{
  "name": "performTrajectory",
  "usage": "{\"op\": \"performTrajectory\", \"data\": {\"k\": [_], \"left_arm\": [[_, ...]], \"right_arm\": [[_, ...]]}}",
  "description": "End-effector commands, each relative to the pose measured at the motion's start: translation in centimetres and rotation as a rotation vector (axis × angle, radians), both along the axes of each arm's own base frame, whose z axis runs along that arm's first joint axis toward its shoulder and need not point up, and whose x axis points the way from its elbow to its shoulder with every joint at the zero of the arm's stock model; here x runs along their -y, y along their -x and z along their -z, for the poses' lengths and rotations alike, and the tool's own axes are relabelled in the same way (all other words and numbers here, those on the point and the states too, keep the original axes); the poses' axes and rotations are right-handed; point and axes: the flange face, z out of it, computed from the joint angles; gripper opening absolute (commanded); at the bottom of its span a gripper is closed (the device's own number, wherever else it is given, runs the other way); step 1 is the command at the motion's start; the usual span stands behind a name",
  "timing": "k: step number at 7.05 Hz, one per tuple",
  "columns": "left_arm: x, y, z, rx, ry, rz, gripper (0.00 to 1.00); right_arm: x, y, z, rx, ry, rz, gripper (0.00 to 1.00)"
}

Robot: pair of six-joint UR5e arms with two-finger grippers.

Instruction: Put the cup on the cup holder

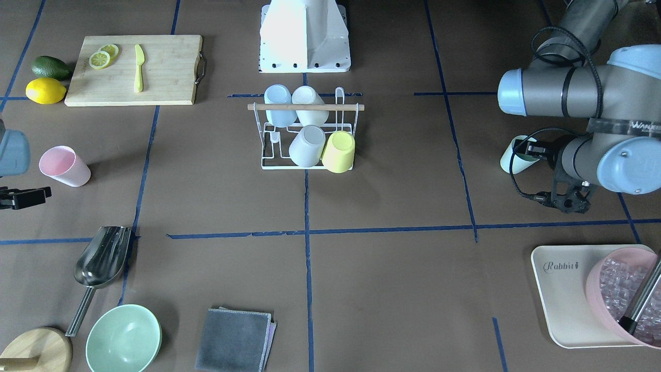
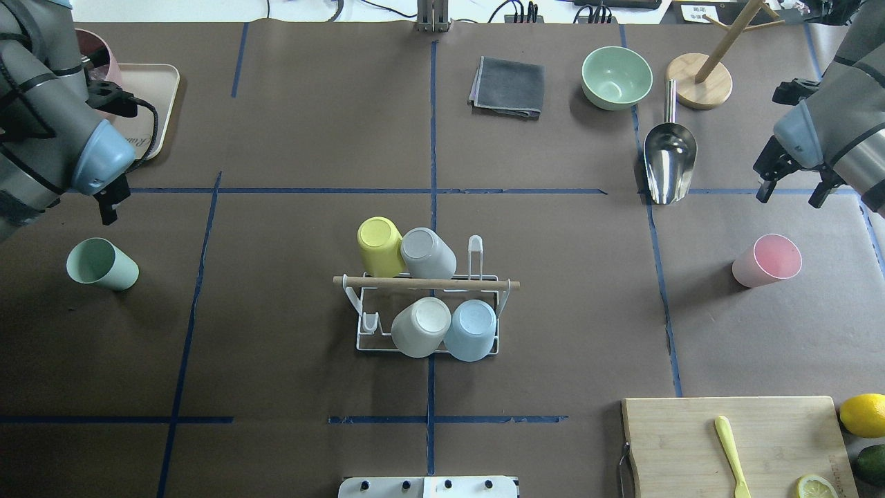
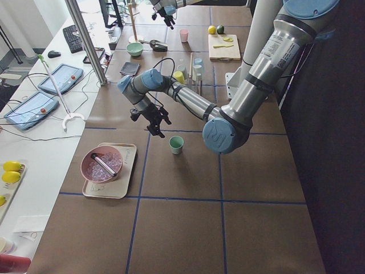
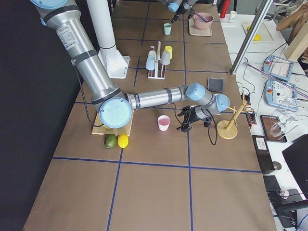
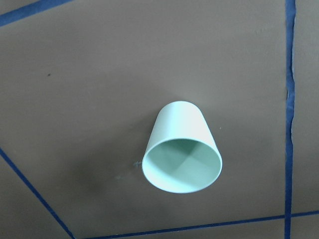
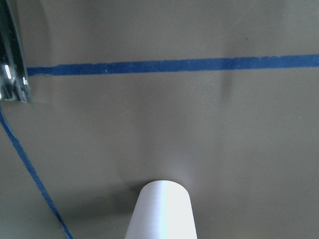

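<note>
Four cups racked, two loose on the counter; task part done.

Cup holder [image 2: 387, 281] sits mid-counter, white wire under a wooden rod. Yellow cup [image 2: 380, 247], grey cup [image 2: 427, 253], white cup [image 2: 420, 326] and blue cup [image 2: 471, 329] hang mouth-down on its prongs. One bare prong shows in each row, so room looks left for both loose cups. Green cup [image 2: 102, 263] stands mouth-up, well apart on the left side. Left pincer [image 2: 110, 204] hovers near it, not touching, mostly hidden but spread wide. Pink cup [image 2: 766, 260] stands mouth-up, well apart on the right. Right pincer [image 2: 792, 190] hovers near it, spread wide, holding nothing. Loose cups are plain, smooth, tapered, with no handle. Remaining, by my reading: grasp, invert, seat.
</note>
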Motion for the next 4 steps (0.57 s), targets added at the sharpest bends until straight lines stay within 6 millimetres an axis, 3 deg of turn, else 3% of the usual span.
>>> {"op": "performTrajectory", "data": {"k": [1, 4], "left_arm": [[-0.2, -4.2, -2.1, 0.028, 0.046, -0.057, 1.00], [0.1, -5.5, -4.3, 0.032, 0.052, -0.071, 1.00]], "right_arm": [[-1.4, 3.2, -0.6, 0.012, 0.020, 0.038, 1.00], [-3.1, 6.0, -2.2, 0.004, 0.046, 0.090, 1.00]]}}
